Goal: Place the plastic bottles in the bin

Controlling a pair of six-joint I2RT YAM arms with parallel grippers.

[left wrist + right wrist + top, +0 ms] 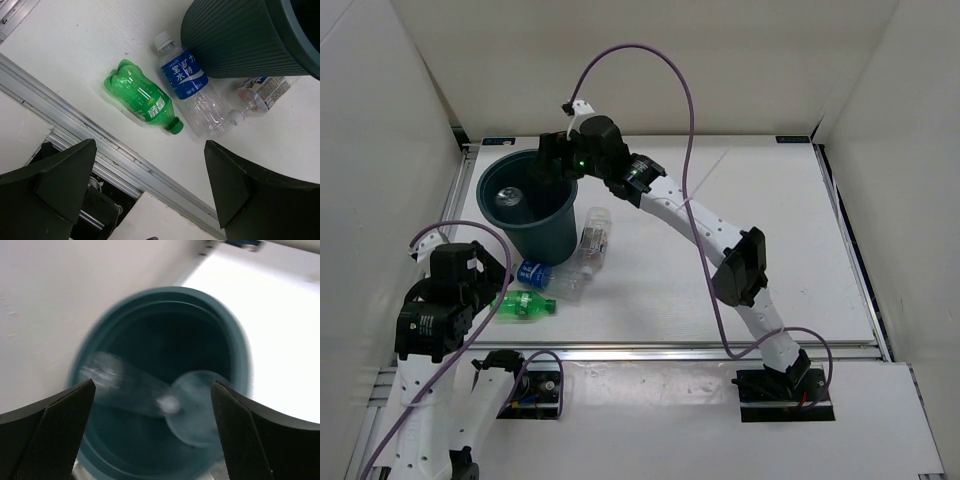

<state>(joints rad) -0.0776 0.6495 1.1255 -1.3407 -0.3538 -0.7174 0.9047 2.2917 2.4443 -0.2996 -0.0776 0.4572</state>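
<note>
- Bottles on the table point(740, 200): three of the plastic bottles lie on their sides near the foot of the bin point(548, 232), and one is inside it.
- The green bottle point(142, 97) is nearest the table's near edge, with its long axis roughly left to right and its cap pointing right.
- The blue-label bottle point(187, 80) lies just beside the green one on the far side, almost parallel. Its white cap points the other way, to the left, close to the bin's wall.
- The red-white label bottle point(594, 238) lies just right of the bin, with its long axis near to far and its cap toward the near side.
- The left gripper point(150, 145) hovers near the green bottle with its jaws spread wide. It grasps nothing and is clear of all three bottles.
- The right gripper point(152, 384) hangs over the bin's mouth with its fingers wide apart and nothing between them.
- The bin stands upright at the far left. A clear bottle point(508, 198) is inside it, below the right gripper, too blurred to tell which way it points.
</note>
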